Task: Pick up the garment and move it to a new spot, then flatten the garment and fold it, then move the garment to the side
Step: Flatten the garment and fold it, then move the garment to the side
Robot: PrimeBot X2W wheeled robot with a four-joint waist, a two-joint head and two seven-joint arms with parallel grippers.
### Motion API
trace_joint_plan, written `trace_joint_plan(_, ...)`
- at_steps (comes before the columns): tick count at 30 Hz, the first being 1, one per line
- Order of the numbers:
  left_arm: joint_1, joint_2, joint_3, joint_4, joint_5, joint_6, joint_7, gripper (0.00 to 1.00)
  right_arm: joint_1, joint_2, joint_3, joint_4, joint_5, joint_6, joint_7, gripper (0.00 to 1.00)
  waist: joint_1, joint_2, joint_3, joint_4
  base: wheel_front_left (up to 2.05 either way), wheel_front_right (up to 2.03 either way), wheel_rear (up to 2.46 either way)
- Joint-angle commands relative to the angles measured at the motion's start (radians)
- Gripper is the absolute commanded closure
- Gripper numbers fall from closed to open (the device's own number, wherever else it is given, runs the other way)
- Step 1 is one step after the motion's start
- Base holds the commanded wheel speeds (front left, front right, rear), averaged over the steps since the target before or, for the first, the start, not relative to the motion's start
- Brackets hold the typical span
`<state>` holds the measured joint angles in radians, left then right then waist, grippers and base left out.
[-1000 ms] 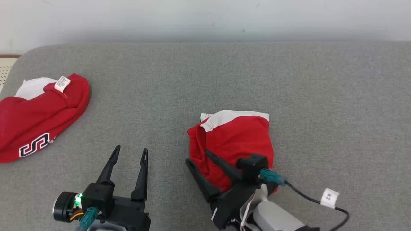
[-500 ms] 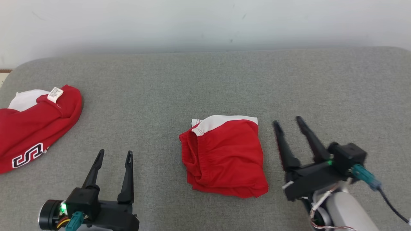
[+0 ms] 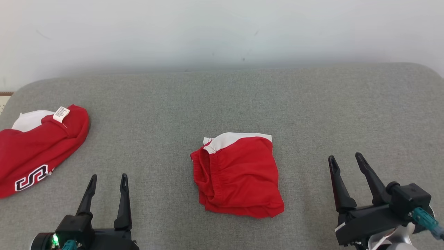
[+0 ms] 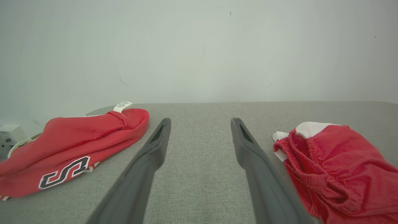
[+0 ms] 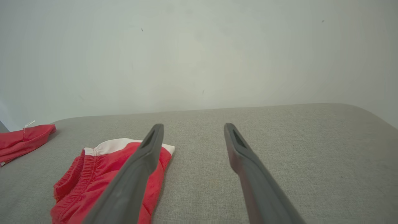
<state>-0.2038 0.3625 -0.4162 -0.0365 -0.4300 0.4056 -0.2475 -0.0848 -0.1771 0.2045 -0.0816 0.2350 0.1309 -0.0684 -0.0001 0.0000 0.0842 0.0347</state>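
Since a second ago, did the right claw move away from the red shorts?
Yes. The right claw was over the near edge of the red shorts; now it sits open to their right, apart from them, above the grey cushion.

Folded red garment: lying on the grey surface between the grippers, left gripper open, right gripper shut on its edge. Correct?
No. The right gripper is open and apart from the folded red garment, as the head view shows. The rest holds: it lies on the grey surface between the grippers, left gripper open.
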Motion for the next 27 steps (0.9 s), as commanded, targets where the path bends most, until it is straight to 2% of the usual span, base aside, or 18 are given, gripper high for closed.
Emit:
trace_joint_plan(1,0.016,0.006,0.003,0.003,-0.001,-0.001,-0.004,0.0,0.017,0.004,-0.003,-0.013,-0.006,0.0,0.006,0.0,0.0001,0.0,-0.009,-0.003,0.0,0.0,0.0)
trace_joint_plan(8,0.03,0.011,-0.004,0.011,-0.004,-0.002,-0.003,0.0,0.053,0.008,-0.009,-0.047,-0.011,0.0,0.034,0.0,0.0001,0.0,-0.024,0.005,0.0,0.0,0.0)
trace_joint_plan(13,0.012,0.005,-0.012,0.006,-0.004,-0.004,0.002,0.0,0.036,-0.012,0.008,-0.024,0.01,0.0,0.057,0.0,0.0001,0.0,-0.013,0.033,0.0,0.0,0.0)
trace_joint_plan(18,0.002,-0.011,-0.02,0.007,-0.004,-0.004,-0.001,0.0,-0.003,-0.045,0.055,0.066,0.035,0.0,0.059,0.0,0.0001,0.0,0.017,0.075,0.0,0.0,0.0)
trace_joint_plan(27,-0.017,-0.031,-0.032,0.011,0.008,-0.017,-0.009,0.0,-0.098,-0.064,0.14,0.269,0.096,0.0,0.035,0.0,0.0001,0.0,0.074,0.132,0.0,0.0,0.0)
